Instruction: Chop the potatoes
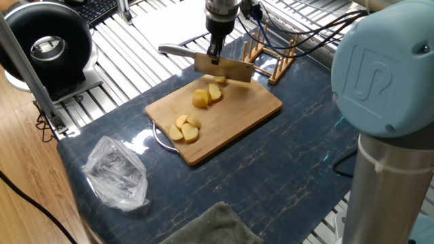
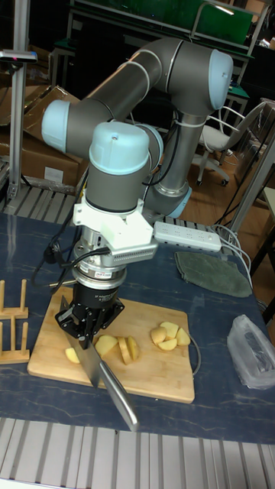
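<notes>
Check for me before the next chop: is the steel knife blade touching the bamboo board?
Apart: fixed view shows the knife blade raised above the bamboo board.

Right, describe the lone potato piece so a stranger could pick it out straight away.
Start at the rectangular bamboo cutting board on the dark blue table. Find the pincer holding the broad-bladed knife above the board's far end. The small pale-yellow potato piece lies alone just beyond the blade, apart from both larger clusters.

Pale-yellow potatoes (image 1: 196, 108), cut, in 2 clusters
</notes>
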`<state>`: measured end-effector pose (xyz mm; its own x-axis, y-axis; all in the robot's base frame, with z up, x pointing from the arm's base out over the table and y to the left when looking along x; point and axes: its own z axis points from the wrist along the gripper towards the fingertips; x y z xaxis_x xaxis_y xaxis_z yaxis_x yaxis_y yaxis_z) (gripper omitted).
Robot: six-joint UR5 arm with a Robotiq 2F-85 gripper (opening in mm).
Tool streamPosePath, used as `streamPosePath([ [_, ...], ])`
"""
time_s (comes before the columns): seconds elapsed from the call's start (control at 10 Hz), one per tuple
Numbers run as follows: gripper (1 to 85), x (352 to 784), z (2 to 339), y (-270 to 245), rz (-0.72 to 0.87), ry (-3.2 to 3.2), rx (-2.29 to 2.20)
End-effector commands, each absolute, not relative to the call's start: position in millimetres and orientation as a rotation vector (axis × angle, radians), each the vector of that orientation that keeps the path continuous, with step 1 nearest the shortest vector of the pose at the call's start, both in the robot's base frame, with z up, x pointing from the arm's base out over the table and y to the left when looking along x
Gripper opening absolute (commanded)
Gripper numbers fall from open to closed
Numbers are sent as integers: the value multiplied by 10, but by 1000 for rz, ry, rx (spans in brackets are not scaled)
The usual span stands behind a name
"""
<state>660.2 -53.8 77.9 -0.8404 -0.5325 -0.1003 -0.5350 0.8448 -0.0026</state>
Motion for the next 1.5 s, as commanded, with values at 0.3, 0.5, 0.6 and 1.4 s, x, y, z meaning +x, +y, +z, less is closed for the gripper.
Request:
streamPosePath([
  [0.3,10,6669,729,-505,55,2897,-839],
  [0.5,10,6681,706,-490,59,2889,-838],
  [0.6,10,6685,697,-484,62,2885,-839],
  [1.4,10,6489,1047,-553,54,2971,-862],
])
